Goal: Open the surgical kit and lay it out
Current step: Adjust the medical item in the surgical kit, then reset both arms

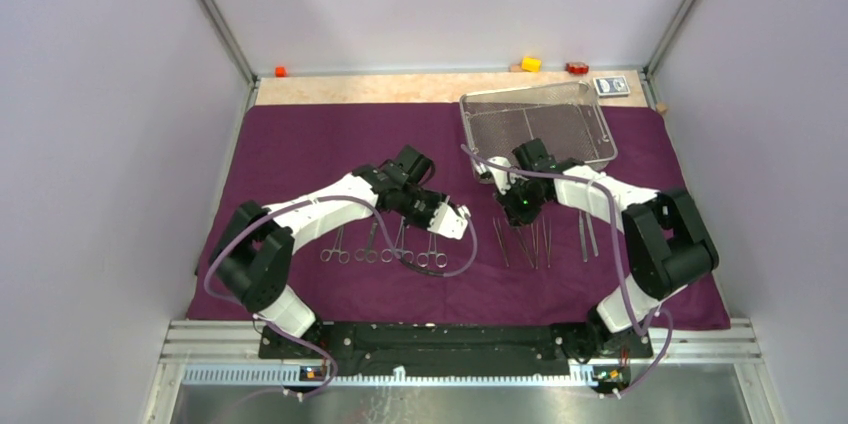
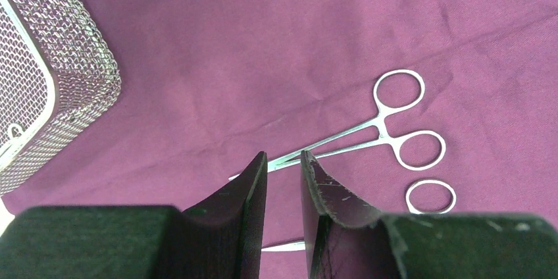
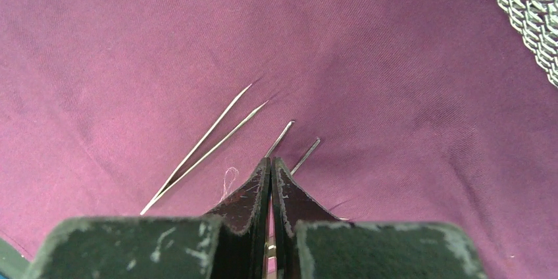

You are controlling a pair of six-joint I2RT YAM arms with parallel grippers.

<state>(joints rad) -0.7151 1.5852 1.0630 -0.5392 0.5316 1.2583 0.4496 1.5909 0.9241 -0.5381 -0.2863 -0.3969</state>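
A: Since it's the biggest item, how's the cloth wrap (image 1: 300, 144) looking?

B: Dark purple, opened out flat. It covers most of the table, from the arm bases back to a tan board (image 1: 400, 87). Faint creases only.

A: And the tray?

B: The tray (image 1: 560, 119) is silver wire mesh, rectangular w/ rounded corners. It sits at the far right of the wrap, back edge over the board.

A: Instruments?

B: The clamps (image 1: 385, 249) lie in a row on the wrap, left of ctr on the near side, rings toward the bases. L wrist cam shows one clamp (image 2: 368, 135) clearly: slim steel, two ring handles, flat on the cloth. The tweezers (image 1: 530, 242) lie side by side right of ctr, just in front of the tray. They're thin steel, and one pair (image 3: 210, 137) has its prongs splayed apart.

A: Grippers?

B: L gripper (image 2: 284, 160) hangs low at that clamp's tip end, jaws a narrow gap apart w/ cloth showing btw them. Nothing pinched that I can see. R gripper (image 3: 271, 160) is closed tight, fingertips together, down over a second pair of tweezers. Can't tell if it pinches them.
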